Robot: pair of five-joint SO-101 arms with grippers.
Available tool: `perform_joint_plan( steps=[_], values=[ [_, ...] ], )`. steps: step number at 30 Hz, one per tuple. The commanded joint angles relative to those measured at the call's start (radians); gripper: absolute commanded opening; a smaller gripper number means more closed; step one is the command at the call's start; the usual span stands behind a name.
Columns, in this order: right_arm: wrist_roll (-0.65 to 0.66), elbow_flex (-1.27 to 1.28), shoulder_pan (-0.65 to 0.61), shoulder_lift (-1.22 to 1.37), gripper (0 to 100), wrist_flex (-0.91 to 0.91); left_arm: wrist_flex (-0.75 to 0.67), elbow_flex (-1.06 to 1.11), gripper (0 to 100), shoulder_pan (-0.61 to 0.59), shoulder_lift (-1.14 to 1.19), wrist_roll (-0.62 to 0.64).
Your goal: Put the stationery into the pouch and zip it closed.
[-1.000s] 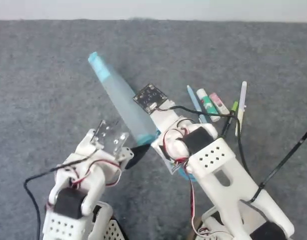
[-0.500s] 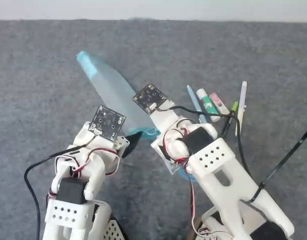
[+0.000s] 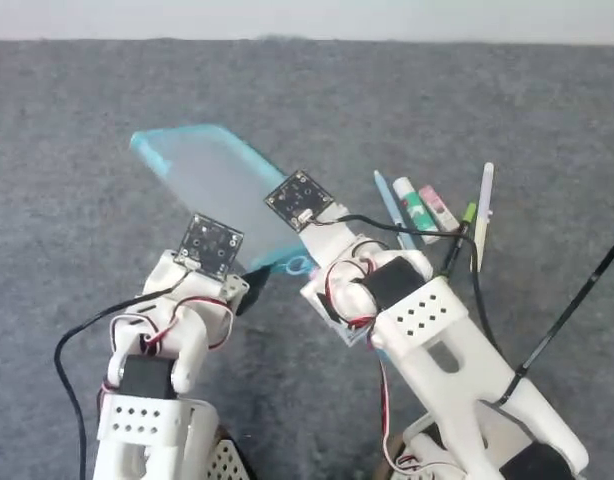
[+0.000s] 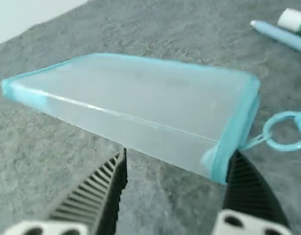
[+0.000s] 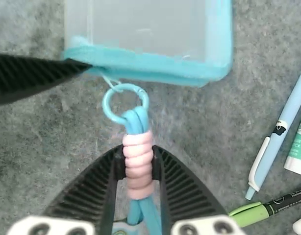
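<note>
Where the two arms converge, one pouch (image 3: 212,185) is positioned over the grey surface (image 3: 67,150), apart from the stationery; whether it rests flat cannot be told. Pouch body: translucent, frosted and box-shaped, with light-blue trim along the edges and zipper. One blue ring (image 5: 125,103) hangs from the zipper end, and a blue cord with a pink sleeve (image 5: 138,164) runs from it. The right tool (image 5: 138,169) pinches the pink sleeve. The left tool (image 4: 175,183) is spread, with one finger (image 4: 246,183) touching the pouch's zipper-end corner. Stationery count: five items side by side, namely one blue pen (image 3: 389,205), one green-and-white tube (image 3: 415,212), one pink item (image 3: 439,210), one green marker (image 3: 468,214) and one white pen (image 3: 484,205).
</note>
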Motion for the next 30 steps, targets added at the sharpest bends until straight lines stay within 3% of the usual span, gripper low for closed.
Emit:
perform_joint_plan(
  steps=[1, 12, 20, 27, 30],
  values=[
    [0.029, -0.002, 0.054, -0.005, 0.6, -0.008, -0.074, -0.005, 30, -0.1, 0.011, -0.015],
    [0.08, 0.11, 0.189, -0.005, 0.6, -0.058, -0.074, -0.002, 30, -0.103, 0.011, 0.0],
    [0.038, -0.023, 0.088, -0.01, 0.6, 0.027, -0.008, -0.008, 34, 0.051, 0.005, 0.034],
    [0.02, -0.127, 0.007, -0.007, 0.6, 0.09, 0.153, -0.142, 36, 0.068, -0.009, 0.084],
    [0.02, -0.132, 0.001, -0.007, 0.6, 0.088, 0.16, -0.125, 36, 0.068, -0.074, 0.091]
  ],
)
